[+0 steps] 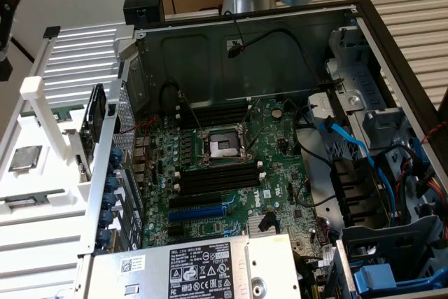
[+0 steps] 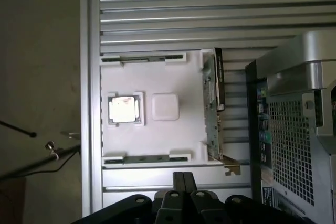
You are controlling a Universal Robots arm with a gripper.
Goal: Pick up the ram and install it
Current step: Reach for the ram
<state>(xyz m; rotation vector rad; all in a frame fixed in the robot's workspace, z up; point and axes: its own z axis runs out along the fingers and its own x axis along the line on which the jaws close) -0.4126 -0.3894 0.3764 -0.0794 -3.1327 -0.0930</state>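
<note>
gripper (image 2: 184,178): closed on nothing, poised high above the white tray (image 2: 157,77).
open computer case (image 1: 210,54): fills the exterior view's right, motherboard (image 1: 231,166) flat inside with long black slots (image 1: 217,180) beside the socket; tray: sits just beside the case, on the exterior view's left; green card (image 2: 211,108): stands on edge along the tray side nearest the case; ram (image 2: 147,158): lies as a thin dark-green strip in the rim slot closest to the fingertips, between white clips, untouched; square silver processor (image 2: 125,109): rests toward the tray's side away from the case.
</note>
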